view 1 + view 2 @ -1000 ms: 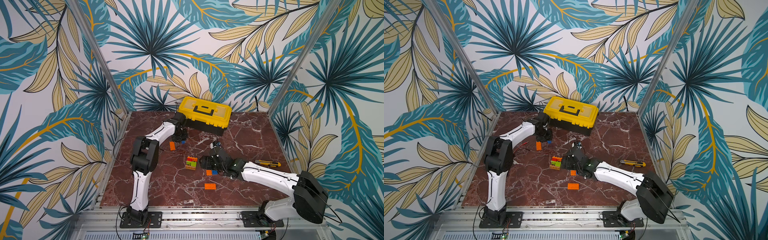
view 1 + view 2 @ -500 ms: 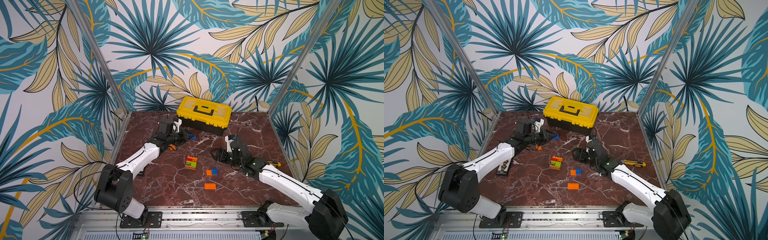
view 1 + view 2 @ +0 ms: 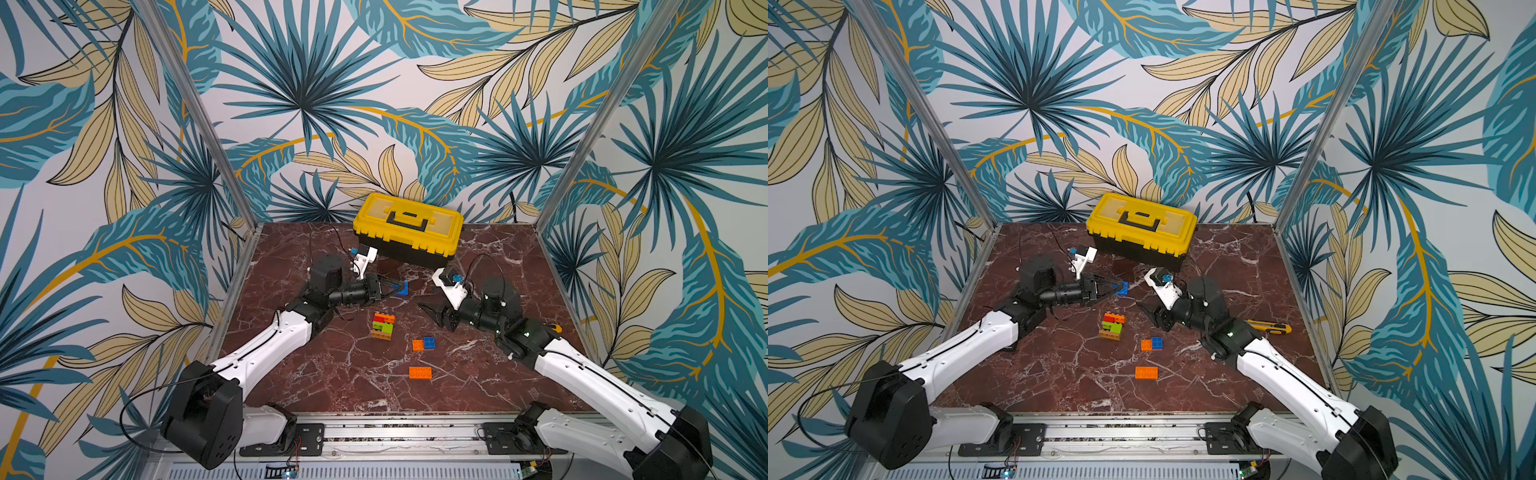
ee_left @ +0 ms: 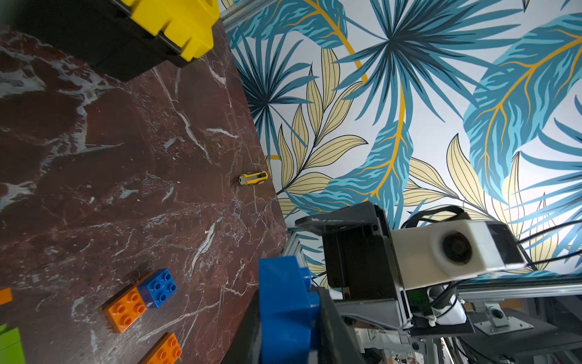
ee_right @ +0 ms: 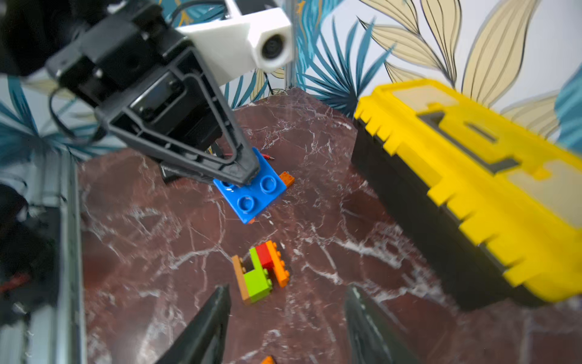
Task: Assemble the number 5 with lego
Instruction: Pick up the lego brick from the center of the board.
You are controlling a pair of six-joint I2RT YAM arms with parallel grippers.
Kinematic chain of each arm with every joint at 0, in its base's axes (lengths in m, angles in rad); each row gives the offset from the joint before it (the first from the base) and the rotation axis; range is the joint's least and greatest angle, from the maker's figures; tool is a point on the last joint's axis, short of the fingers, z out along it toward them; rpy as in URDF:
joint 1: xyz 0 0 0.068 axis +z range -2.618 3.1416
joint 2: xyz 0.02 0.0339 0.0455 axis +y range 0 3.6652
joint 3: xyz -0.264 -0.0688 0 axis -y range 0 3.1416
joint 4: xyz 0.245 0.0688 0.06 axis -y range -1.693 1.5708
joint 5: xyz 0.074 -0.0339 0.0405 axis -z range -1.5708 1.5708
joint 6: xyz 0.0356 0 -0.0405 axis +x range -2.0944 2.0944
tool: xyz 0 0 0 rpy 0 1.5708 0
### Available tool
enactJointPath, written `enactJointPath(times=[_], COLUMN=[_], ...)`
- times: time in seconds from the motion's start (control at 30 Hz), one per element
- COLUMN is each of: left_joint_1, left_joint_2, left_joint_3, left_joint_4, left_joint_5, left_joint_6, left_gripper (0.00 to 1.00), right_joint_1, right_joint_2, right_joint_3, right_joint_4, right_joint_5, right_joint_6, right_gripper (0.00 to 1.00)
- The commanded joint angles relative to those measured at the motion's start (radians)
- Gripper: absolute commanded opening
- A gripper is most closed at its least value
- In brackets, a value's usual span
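Right wrist only: half-hidden orange brick (image 5: 287, 178)

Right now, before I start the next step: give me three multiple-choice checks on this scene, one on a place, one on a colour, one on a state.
1. Where on the table does the knife lie?
A) front middle
B) far left corner
C) beside the right arm, towards the side wall

2. What colours are the pair of small bricks lying side by side?
A) orange and blue
B) red and green
C) tan and yellow

3. The left hand is:
A) open and empty
B) shut on a blue brick
C) shut on the knife

Answers:
1. C: a top view shows it next to that arm.
2. A: both top views show orange touching blue.
3. B: the right wrist view shows it clamped on the brick.
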Motion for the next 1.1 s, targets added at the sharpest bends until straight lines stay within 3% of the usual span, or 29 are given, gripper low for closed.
enactJointPath(times=[0.0,0.17,0.6,0.73,1.07], left_joint_1=[-0.006,-0.012,-0.017,-0.017,-0.021], left_joint_2=[-0.026,-0.037,-0.052,-0.052,-0.045], left_joint_3=[-0.043,-0.037,-0.043,-0.045,-0.056], left_joint_4=[-0.026,-0.033,-0.033,-0.029,-0.032], left_joint_5=[0.023,0.034,0.060,0.070,0.081], left_joint_6=[0.052,0.059,0.061,0.057,0.061], left_gripper=[0.20,0.20,0.20,0.20,0.20], right_joint_1=[0.012,0.032,0.060,0.063,0.072], right_joint_2=[0.030,0.081,0.213,0.233,0.264], right_joint_3=[0.059,0.113,0.231,0.253,0.290], right_joint_4=[-0.073,-0.025,-0.137,-0.148,-0.222], right_joint_5=[-0.083,-0.097,-0.130,-0.134,-0.172], right_joint_6=[-0.273,-0.296,-0.359,-0.358,-0.341], right_gripper=[0.62,0.62,0.64,0.59,0.32])
